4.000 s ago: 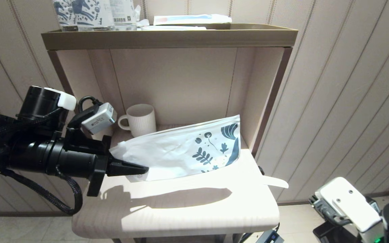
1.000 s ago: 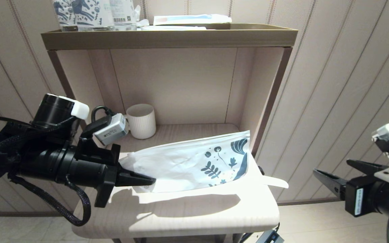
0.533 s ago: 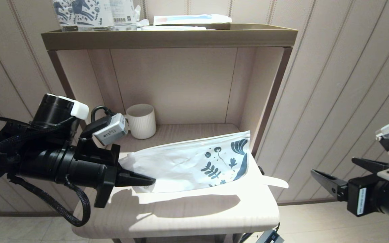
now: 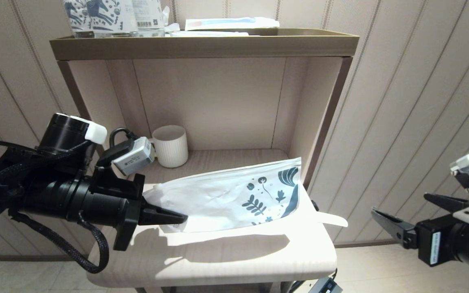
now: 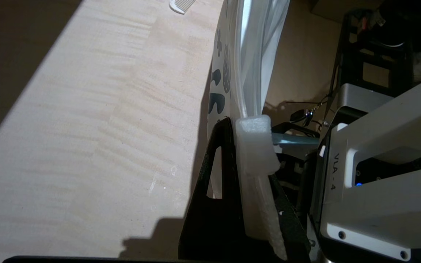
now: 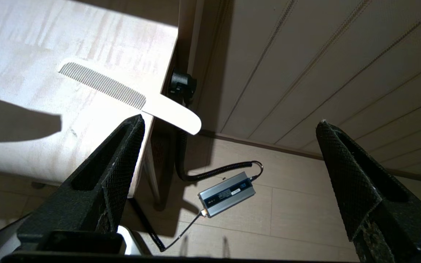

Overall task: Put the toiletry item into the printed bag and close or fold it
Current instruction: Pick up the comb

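Observation:
The printed bag (image 4: 234, 199) is a flat white pouch with dark blue leaves at its right end. It hangs just above the table top (image 4: 218, 260), tilted up to the right. My left gripper (image 4: 177, 218) is shut on its plain left end, seen up close in the left wrist view as the bag (image 5: 249, 54) pinched at the gripper (image 5: 238, 122). The toiletry item (image 4: 332, 219) is a cream-white comb lying at the table's right edge, its rounded handle overhanging. My right gripper (image 4: 399, 203) stands open to the right of the table. It is short of the comb (image 6: 130, 96), with nothing between its fingers (image 6: 122, 146).
A ribbed white mug (image 4: 170, 145) stands at the back left of the shelf. The brown side panel (image 4: 324, 118) rises just behind the comb. Horse-printed packs (image 4: 96, 14) and a white-and-blue packet (image 4: 230, 23) lie on top. A grey power adapter (image 6: 227, 193) with its cable lies on the floor.
The right arm has come up from its low parked place, gripper open, and in the last second edged a little left and down. The left gripper earlier carried the bag slightly right and lower.

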{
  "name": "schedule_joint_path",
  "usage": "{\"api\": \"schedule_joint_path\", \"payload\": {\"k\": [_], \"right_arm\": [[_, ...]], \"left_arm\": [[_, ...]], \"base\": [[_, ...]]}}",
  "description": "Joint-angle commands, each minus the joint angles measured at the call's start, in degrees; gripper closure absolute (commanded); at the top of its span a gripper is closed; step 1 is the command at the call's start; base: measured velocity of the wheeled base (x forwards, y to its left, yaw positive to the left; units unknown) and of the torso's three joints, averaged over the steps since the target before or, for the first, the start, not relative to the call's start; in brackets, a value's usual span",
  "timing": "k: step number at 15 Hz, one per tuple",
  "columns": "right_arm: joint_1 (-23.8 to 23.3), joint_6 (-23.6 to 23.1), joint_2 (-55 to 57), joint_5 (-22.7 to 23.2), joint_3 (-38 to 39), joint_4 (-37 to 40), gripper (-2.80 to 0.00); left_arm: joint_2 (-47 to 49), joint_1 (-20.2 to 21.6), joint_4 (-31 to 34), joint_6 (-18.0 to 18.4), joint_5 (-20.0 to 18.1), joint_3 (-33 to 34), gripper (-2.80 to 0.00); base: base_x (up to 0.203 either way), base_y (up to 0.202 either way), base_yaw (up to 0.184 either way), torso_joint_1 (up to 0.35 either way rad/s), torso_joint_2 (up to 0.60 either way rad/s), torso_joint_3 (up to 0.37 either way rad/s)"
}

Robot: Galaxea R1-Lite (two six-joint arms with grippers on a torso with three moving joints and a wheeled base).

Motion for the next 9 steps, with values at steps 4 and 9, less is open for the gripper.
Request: {"api": "schedule_joint_path", "payload": {"k": [4,9], "right_arm": [[0.1,-0.1,-0.6,-0.1,-0.1,1.4,-2.80],[0.0,0.0,-0.7,0.9,-0.4,1.5,0.00]], "left_arm": [[0.0,0.0,0.0,0.3,-0.3,0.0,0.00],[-0.1,0.0,0.0,0.3,-0.3,0.0,0.00]], "base": [[0.000,0.000,0.000,0.000,0.00,0.000],[0.000,0.000,0.000,0.000,0.00,0.000]]}}
